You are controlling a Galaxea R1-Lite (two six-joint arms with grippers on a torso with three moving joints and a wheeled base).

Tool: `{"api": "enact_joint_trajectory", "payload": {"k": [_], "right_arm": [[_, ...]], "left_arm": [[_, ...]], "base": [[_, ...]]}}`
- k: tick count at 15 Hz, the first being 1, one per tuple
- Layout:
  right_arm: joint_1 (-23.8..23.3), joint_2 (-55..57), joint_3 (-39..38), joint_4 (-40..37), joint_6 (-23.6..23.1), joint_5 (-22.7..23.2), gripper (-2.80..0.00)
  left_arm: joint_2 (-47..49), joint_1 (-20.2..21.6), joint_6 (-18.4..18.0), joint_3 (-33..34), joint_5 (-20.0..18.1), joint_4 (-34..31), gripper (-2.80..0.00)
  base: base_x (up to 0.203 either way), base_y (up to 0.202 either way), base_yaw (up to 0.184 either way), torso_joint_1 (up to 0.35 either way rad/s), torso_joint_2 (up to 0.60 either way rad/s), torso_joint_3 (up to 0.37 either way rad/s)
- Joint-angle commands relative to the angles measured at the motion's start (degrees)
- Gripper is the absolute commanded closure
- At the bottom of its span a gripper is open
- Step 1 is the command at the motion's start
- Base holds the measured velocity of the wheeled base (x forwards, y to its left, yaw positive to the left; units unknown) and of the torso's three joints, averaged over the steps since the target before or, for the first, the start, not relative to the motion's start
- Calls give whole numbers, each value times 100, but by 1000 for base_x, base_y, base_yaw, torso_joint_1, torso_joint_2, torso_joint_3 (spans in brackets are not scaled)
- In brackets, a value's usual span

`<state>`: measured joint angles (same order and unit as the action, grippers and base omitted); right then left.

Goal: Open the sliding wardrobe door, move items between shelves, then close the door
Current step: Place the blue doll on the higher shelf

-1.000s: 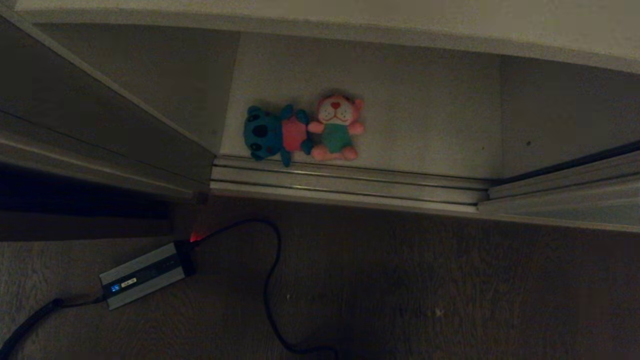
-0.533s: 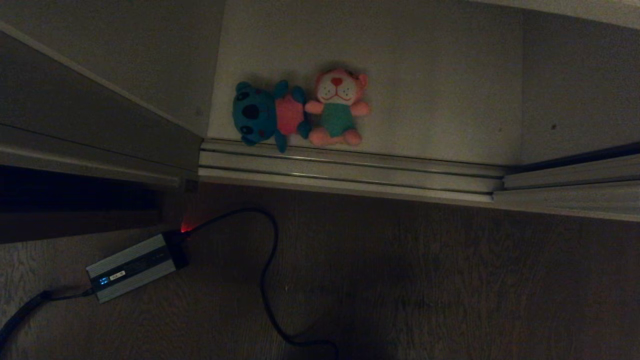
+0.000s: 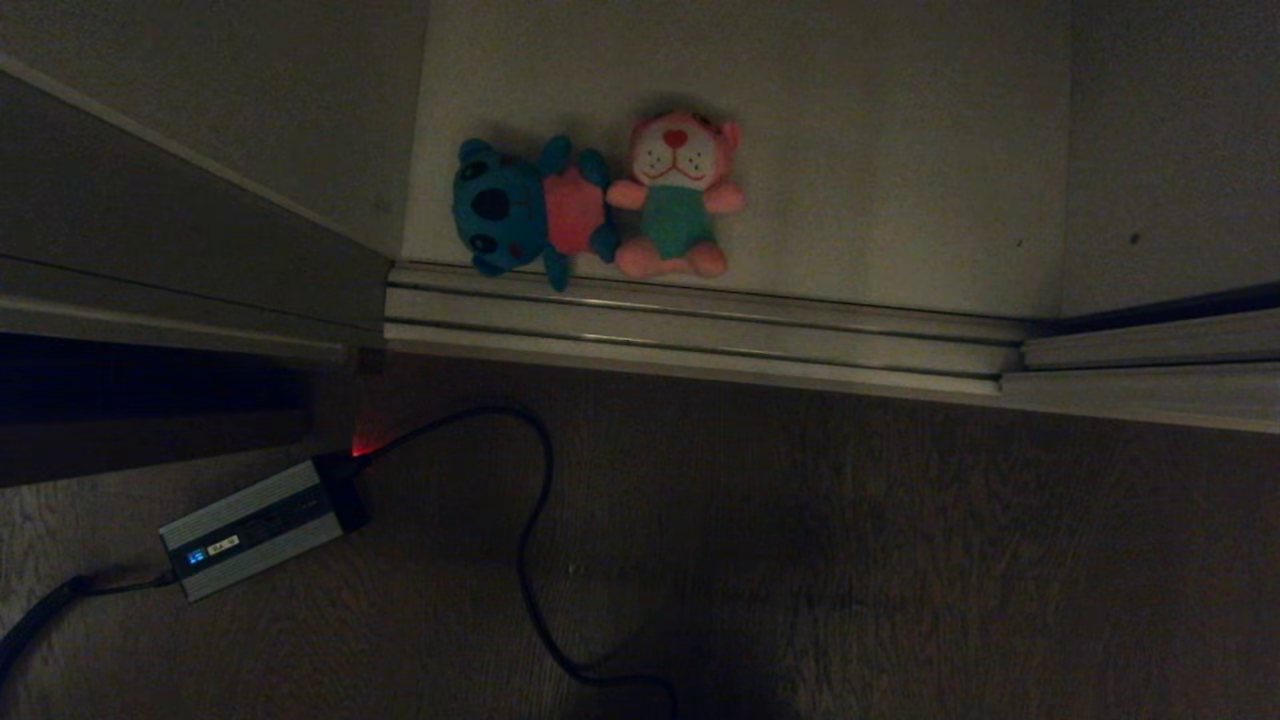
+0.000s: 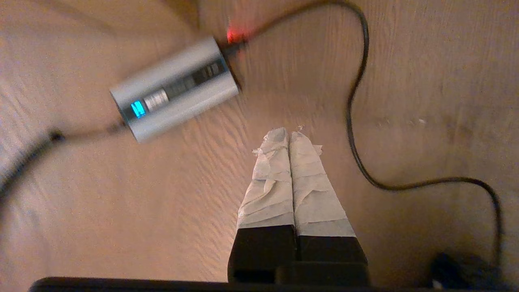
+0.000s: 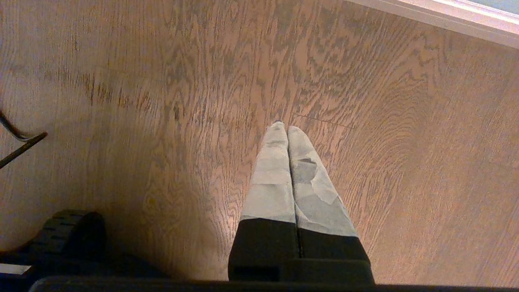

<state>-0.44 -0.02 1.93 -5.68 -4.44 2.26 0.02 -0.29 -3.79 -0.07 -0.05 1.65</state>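
Wood-grain brown floor [image 3: 900, 560] lies nearest, and both arms hang over it: the left gripper [image 4: 289, 136] and the right gripper [image 5: 285, 129] each have their tape-wrapped fingers pressed together, holding nothing. Also on the floor, short of the ribbed pale metal floor track [image 3: 700, 330], sits a silver box-shaped power adapter [image 3: 255, 528] with a small blue light, its black cable [image 3: 530, 560] looping away.

Just beyond the track, on the off-white flat bottom shelf [image 3: 880, 180] of the wardrobe, the two toys lie side by side and touching. The teal-blue plush toy in a pink shirt [image 3: 525, 208] is on its side, one arm over the track's inner edge. The pink plush toy with a white face and teal shirt [image 3: 677, 195] faces up beside it.

Both look soft, light and squashy, so I'd judge a pinch across the stuffed belly safest. At the right end of the track, the grey-green sliding wardrobe door [image 3: 150, 230] stands pushed aside, the opening clear.
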Motion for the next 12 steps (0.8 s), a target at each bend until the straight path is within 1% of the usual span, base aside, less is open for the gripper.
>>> {"api": "enact_joint_trajectory", "payload": {"k": [1, 3, 4, 5, 6, 8, 10, 12], "right_arm": [[0, -7, 1, -4, -5, 3, 0], [0, -7, 1, -4, -5, 3, 0], [0, -7, 1, -4, -5, 3, 0], [0, -7, 1, -4, -5, 3, 0], [0, -7, 1, -4, -5, 3, 0], [0, -7, 1, -4, -5, 3, 0], [0, -7, -6, -4, -5, 3, 0], [0, -7, 1, -4, -5, 3, 0]], "left_arm": [[9, 3, -189, -320, -7, 167, 0], [162, 3, -228, -1075, -97, 53, 0], [430, 2, -235, -1531, -319, -142, 0], [858, -9, -228, -1788, -547, -280, 0], [1275, -20, -206, -1936, -699, -330, 0], [2421, -39, -43, -2236, -1074, -383, 0], [3515, -49, 151, -2534, -1689, -447, 0], [4440, -99, 286, -2901, -2504, -623, 0]], "base": [[0, 0, 0, 0, 0, 0], [0, 0, 0, 0, 0, 0], [0, 0, 0, 0, 0, 0], [0, 0, 0, 0, 0, 0], [0, 0, 0, 0, 0, 0], [0, 0, 0, 0, 0, 0], [0, 0, 0, 0, 0, 0], [0, 0, 0, 0, 0, 0]]}}
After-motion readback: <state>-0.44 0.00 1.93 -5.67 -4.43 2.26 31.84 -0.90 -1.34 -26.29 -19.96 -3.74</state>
